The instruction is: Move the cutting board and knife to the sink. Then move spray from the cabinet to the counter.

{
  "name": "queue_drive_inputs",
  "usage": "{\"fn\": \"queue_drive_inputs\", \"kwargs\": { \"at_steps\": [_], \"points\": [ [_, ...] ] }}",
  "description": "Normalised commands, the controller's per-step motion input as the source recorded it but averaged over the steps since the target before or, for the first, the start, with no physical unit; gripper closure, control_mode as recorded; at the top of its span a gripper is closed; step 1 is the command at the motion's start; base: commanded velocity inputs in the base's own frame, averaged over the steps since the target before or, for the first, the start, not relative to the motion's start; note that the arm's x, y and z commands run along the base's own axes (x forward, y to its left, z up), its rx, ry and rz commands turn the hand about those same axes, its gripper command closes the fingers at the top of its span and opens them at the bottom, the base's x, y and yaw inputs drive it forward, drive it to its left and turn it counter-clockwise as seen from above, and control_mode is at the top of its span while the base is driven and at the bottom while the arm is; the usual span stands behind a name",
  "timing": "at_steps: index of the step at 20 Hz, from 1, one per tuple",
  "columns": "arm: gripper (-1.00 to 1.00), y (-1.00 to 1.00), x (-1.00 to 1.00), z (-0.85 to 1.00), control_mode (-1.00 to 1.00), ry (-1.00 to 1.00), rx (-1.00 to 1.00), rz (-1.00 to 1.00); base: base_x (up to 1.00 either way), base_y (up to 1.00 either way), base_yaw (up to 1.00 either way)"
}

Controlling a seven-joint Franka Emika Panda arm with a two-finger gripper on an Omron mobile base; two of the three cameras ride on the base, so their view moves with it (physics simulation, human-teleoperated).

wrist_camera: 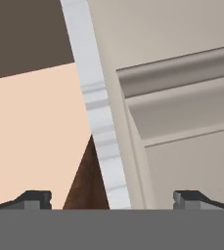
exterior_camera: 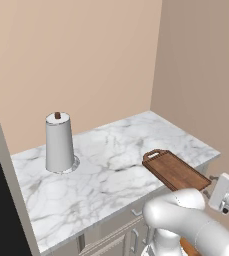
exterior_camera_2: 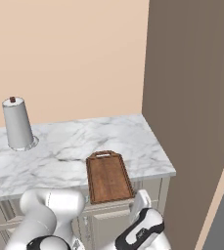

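While the arm folds low in front of the cream base cabinets (exterior_camera_2: 108, 222), we see the cutting board (exterior_camera_2: 108, 178) lying flat on the white marble counter (exterior_camera_2: 59, 141), at its near edge and toward the right end, with its small curved handle (exterior_camera_2: 102, 154) pointing to the far side. From the left base view we cannot tell how far the board (exterior_camera: 176, 171) overhangs the edge; from the right base view its near end appears to reach just past the counter lip. A paper-towel roll (exterior_camera: 59, 143) stands upright on the far left part of the counter, well apart from the board. In the hand view the end effector (wrist_camera: 112, 199) has its two dark fingertips (wrist_camera: 33, 199) spread wide, with nothing between them. Ahead of them that view shows the white counter edge (wrist_camera: 100, 112) as a tilted band, a dark reddish-brown wedge of the board (wrist_camera: 88, 180) cut off at the bottom, and a cream panelled cabinet front (wrist_camera: 182, 122) to the right. We can make out the wrist at the right edge of the left base view, but the fingers are not clear there.
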Motion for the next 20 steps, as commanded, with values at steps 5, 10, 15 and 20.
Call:
{"fn": "queue_drive_inputs", "kwargs": {
  "at_steps": [5, 10, 15, 20],
  "points": [
    [-1.0, 0.06, -0.15, 0.07, -1.0, -0.09, -0.02, 0.0, 0.0, 0.0, 0.0],
    [-1.0, 0.03, -0.03, 0.14, -1.0, -0.08, -0.01, 0.0, 0.0, 0.0, 0.0],
    [-1.0, 0.01, 0.0, 0.21, -1.0, -0.05, -0.01, 0.0, 0.0, 0.0, 0.0],
    [-1.0, -0.01, -0.04, 0.24, -1.0, -0.02, 0.0, 0.0, 0.0, 0.0, 0.0]
  ]
}}
